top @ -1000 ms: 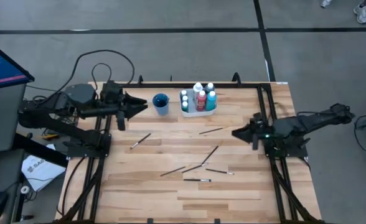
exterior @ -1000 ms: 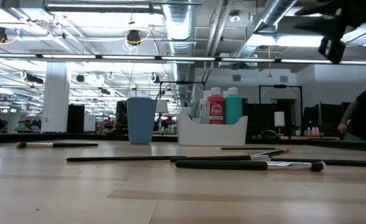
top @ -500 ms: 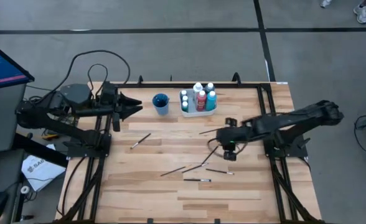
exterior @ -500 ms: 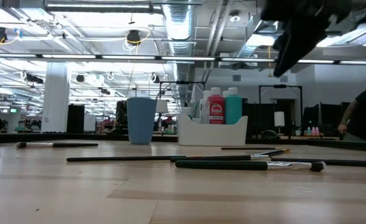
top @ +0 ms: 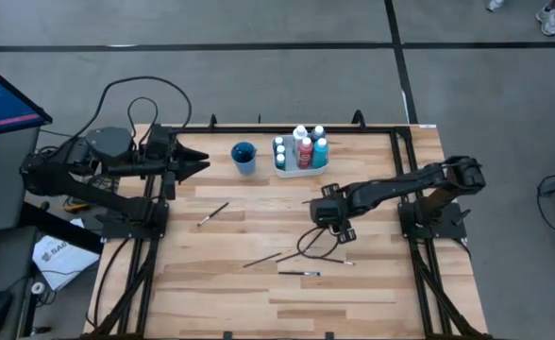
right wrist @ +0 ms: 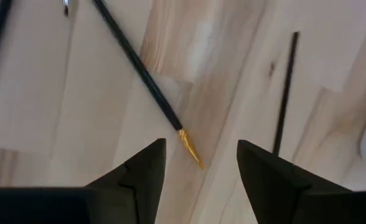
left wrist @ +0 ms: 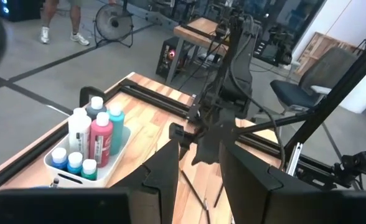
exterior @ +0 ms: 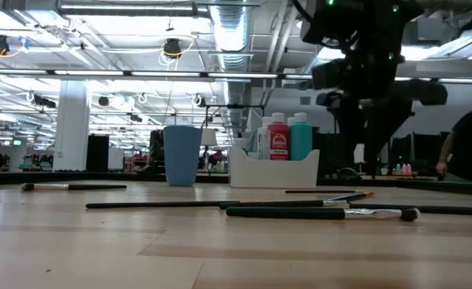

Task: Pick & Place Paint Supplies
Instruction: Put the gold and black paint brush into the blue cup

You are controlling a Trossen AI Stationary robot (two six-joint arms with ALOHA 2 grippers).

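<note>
- Reaching over the middle of the table point(top: 372, 283), the right gripper point(top: 327, 215) hangs above a thin brush point(right wrist: 147, 79) with a golden tip; its fingers point(right wrist: 139, 174) are spread apart with nothing between them, the tip lying in the gap.
- A 2nd thin brush point(right wrist: 284, 93) lies just beside, apart from the first.
- More brushes point(top: 296, 255) lie scattered on the wood in front of the right gripper, and one brush point(top: 212, 213) lies apart toward the left arm.
- Paint bottles point(top: 304, 149) stand upright in the white tray point(exterior: 273, 170) at the far edge, next to the blue cup point(top: 243, 157).
- The left gripper point(top: 194, 162) waits near the cup, fingers point(left wrist: 164, 168) parted and empty.
</note>
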